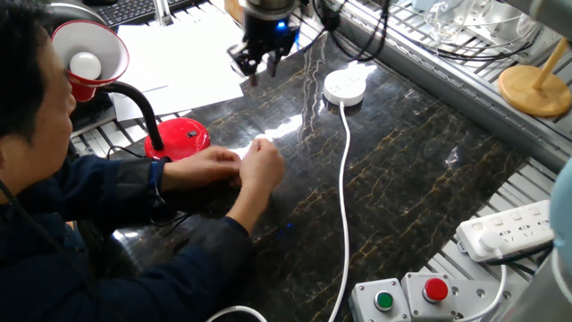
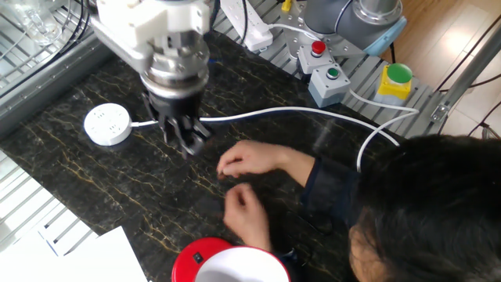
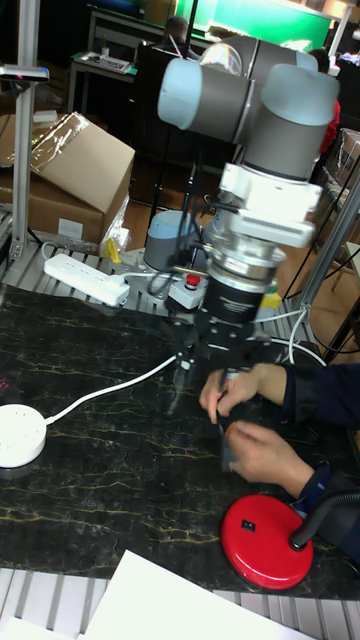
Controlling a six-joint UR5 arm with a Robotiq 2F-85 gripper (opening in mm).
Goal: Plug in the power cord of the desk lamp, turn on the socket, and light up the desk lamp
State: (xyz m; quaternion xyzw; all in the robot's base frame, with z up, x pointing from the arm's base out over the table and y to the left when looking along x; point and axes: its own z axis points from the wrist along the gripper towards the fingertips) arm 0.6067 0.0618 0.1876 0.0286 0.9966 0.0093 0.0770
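The desk lamp has a red base [image 1: 182, 139], a black gooseneck and a red shade [image 1: 86, 55]; it stands at the left, its base also in the tall view [image 3: 265, 541]. The round white socket [image 1: 344, 87] [image 2: 107, 124] [image 3: 19, 434] lies on the dark marble with its thick white cable. A person's two hands [image 1: 239, 166] [image 2: 244, 160] work close together beside the lamp base. They hide most of the power cord, so its plug is not clearly seen. My gripper [image 1: 253, 64] [image 2: 188, 139] [image 3: 208, 362] hangs open and empty above the marble, just beyond the hands.
A white power strip [image 1: 517, 229] and a box with green and red buttons [image 1: 407, 296] sit at the table's near right. White paper [image 1: 192, 54] lies behind the lamp. The person's head and arms fill the left side. A wooden stand [image 1: 534, 89] is at the far right.
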